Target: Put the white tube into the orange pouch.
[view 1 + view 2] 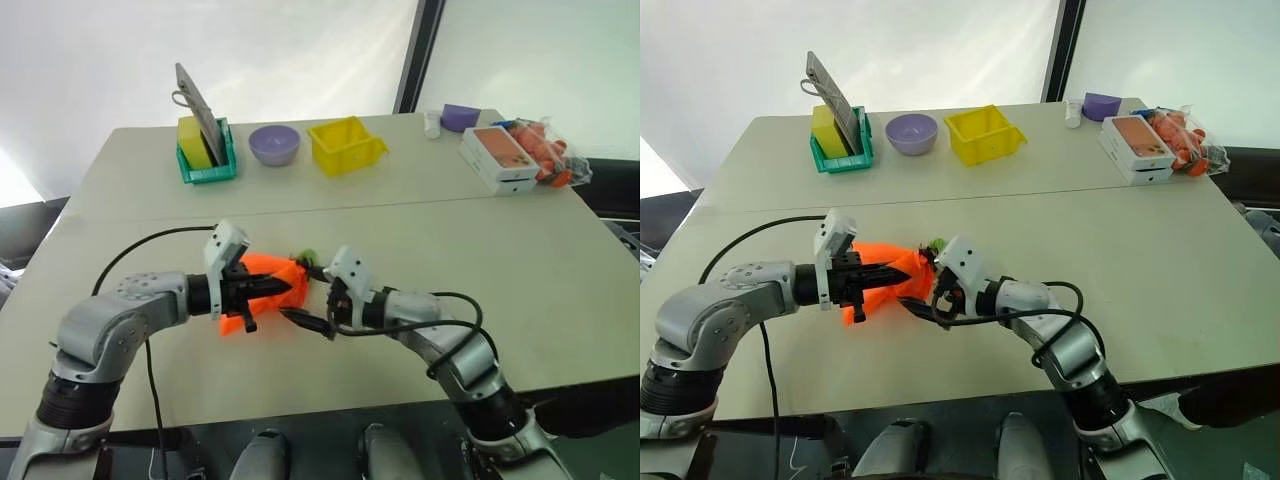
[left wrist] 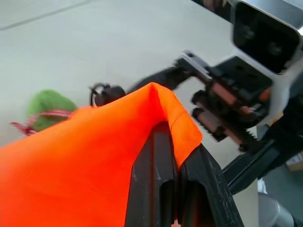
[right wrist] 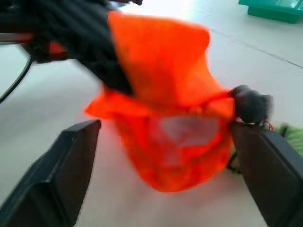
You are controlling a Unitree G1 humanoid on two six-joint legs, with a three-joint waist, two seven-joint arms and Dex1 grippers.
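Note:
The orange pouch point(image 1: 268, 266) hangs just above the table's near middle, and my left gripper point(image 1: 295, 290) is shut on its upper rim. In the left wrist view the fabric point(image 2: 71, 161) folds over the closed black fingers point(image 2: 156, 189). My right gripper point(image 1: 308, 298) faces the pouch from the right with its jaws wide open, one finger point(image 3: 57, 179) on each side of the pouch point(image 3: 165, 80) and not touching it. A pale patch shows through the fabric. I cannot tell whether it is the white tube, which is otherwise hidden. A soft green object point(image 1: 308, 257) lies beside the pouch.
Along the table's far edge stand a teal basket point(image 1: 205, 160) with a yellow sponge, a purple bowl point(image 1: 274, 145) and a yellow bin point(image 1: 345, 146). At the far right are stacked boxes point(image 1: 500, 158), a bag of orange items point(image 1: 545, 150) and a small white bottle point(image 1: 432, 123).

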